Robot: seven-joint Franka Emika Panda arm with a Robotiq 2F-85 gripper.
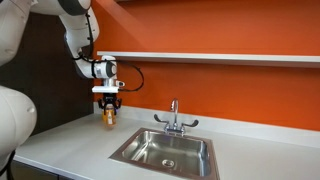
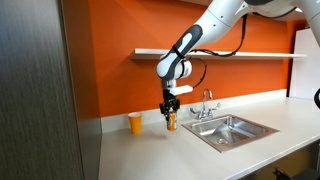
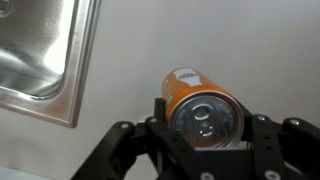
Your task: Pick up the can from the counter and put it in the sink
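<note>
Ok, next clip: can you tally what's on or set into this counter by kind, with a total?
Can: 1, orange, held in the pincer
Cup: 1, yellow
Sink: 1, steel
Faucet: 1, chrome
Total: 4

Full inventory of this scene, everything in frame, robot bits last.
can: 1, orange with silver top, upright between the tool's fingers, beside the sink
cup: 1, yellow, on the counter near the wall, on the far side of the can from the sink
sink: 1, stainless steel, set into the counter
faucet: 1, chrome, at the sink's rear rim
counter: 1, light grey, along the wall
shelf: 1, white, on the wall above the counter
wall: 1, orange
panel: 1, dark grey, at the counter's end
arm: 1, white, reaching down
tool: 1, black, closed on the can
</note>
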